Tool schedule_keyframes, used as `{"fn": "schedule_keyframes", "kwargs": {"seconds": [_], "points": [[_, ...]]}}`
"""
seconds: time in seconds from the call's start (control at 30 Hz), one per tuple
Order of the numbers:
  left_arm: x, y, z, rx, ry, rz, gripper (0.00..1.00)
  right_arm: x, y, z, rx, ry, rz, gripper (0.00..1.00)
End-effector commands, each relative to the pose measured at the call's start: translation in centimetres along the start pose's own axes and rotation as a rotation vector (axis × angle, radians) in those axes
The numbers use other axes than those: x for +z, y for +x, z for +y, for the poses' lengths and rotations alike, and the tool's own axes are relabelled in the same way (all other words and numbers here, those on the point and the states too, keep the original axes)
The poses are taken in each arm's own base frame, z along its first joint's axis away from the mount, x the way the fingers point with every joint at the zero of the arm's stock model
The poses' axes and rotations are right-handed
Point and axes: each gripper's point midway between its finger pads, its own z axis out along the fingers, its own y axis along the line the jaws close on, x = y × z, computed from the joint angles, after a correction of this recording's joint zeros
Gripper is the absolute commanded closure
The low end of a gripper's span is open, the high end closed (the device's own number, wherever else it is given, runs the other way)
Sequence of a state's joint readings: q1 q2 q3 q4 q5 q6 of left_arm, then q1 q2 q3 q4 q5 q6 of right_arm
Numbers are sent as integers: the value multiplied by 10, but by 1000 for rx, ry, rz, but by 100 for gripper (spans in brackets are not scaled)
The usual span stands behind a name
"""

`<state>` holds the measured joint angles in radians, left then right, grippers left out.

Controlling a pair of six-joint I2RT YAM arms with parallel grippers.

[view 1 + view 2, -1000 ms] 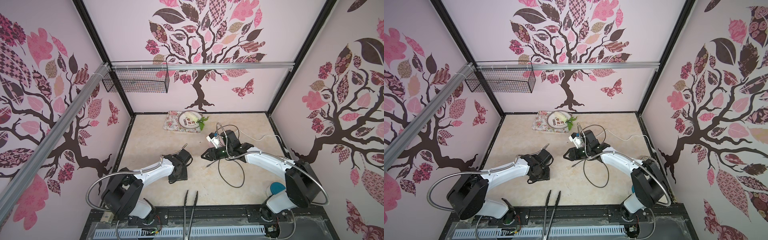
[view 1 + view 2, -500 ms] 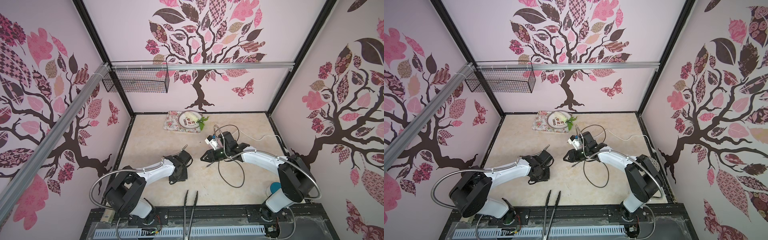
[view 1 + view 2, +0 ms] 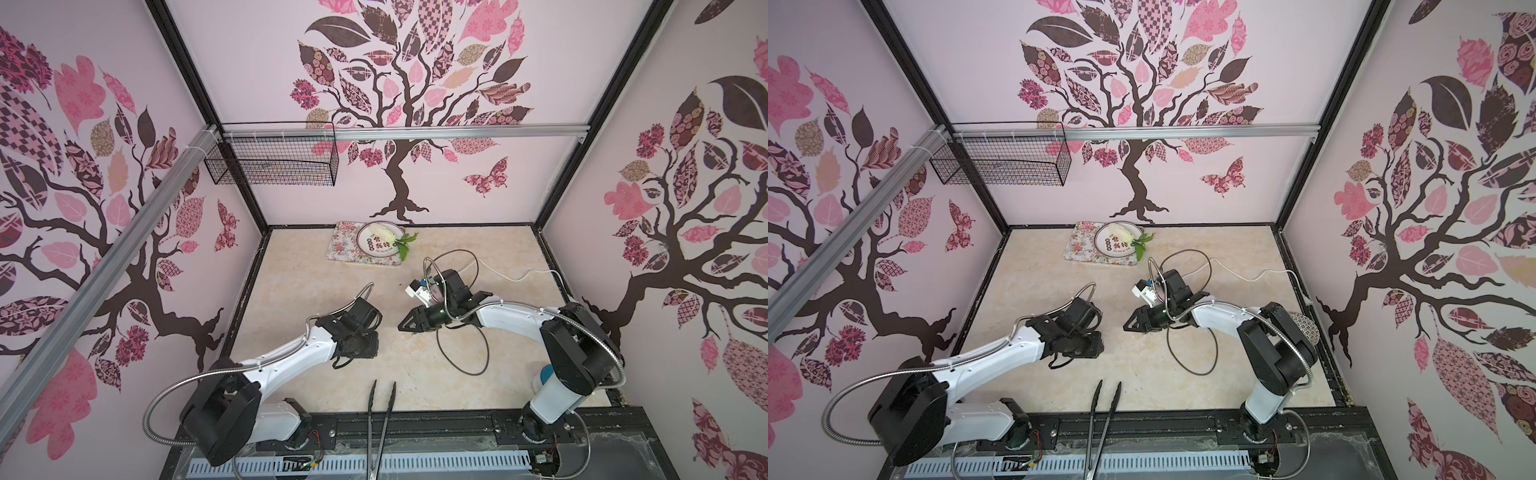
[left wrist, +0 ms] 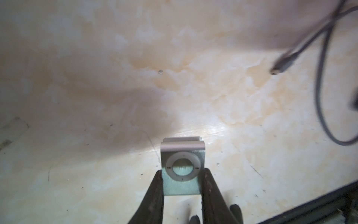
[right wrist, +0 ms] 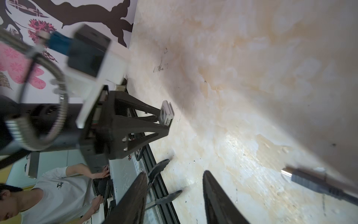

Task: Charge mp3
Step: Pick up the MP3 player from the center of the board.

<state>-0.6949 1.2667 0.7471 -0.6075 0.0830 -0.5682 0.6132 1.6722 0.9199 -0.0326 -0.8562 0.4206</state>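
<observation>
The mp3 (image 4: 182,166), a small silver square with a round control ring, sits between my left gripper's (image 4: 182,175) dark fingers, which are shut on its two side edges. The right wrist view shows it too, the mp3 (image 5: 166,113) at the tip of the left gripper, low over the marble table. In both top views the left gripper (image 3: 366,347) (image 3: 1094,345) hides it. My right gripper (image 5: 174,172) (image 3: 405,326) stands open and empty, facing the left one across a short gap. A grey cable plug (image 4: 279,69) (image 5: 302,179) lies on the table beside it.
A black cable loop (image 3: 461,357) and a white cord (image 3: 511,276) lie around the right arm. Black tongs (image 3: 380,411) rest at the front edge. A plate on a floral tray (image 3: 345,253) sits at the back wall. A wire basket (image 3: 274,162) hangs at the back left.
My left gripper's jaws have narrowed and closed on the mp3. The right gripper has shifted slightly toward the left arm, still open.
</observation>
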Motion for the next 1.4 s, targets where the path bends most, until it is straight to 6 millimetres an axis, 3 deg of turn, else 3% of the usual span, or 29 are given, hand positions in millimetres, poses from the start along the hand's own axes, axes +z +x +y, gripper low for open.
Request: {"fn": "schedule_keyframes", "kwargs": {"seconds": [0.0, 0.1, 0.23, 0.4, 0.77, 1.1, 1.37], "points": [[-8, -8, -25, 148, 114, -17, 76, 4, -4, 16, -62, -63, 0, 50], [-11, -6, -39, 195, 170, -10, 76, 7, -8, 18, -60, -73, -7, 50], [-17, -11, -44, 209, 185, -39, 76, 9, -13, 21, -61, -81, -31, 50], [-24, -19, -53, 232, 212, -63, 76, 17, -9, 9, -27, -40, -4, 52], [-17, -22, -58, 283, 171, -49, 75, 31, -6, 12, -17, -42, 22, 54], [-19, -31, -56, 292, 139, -84, 75, 36, 0, 5, 10, -28, 49, 72], [-21, -33, -63, 307, 157, -98, 76, 41, 2, 2, 22, -30, 66, 72]]}}
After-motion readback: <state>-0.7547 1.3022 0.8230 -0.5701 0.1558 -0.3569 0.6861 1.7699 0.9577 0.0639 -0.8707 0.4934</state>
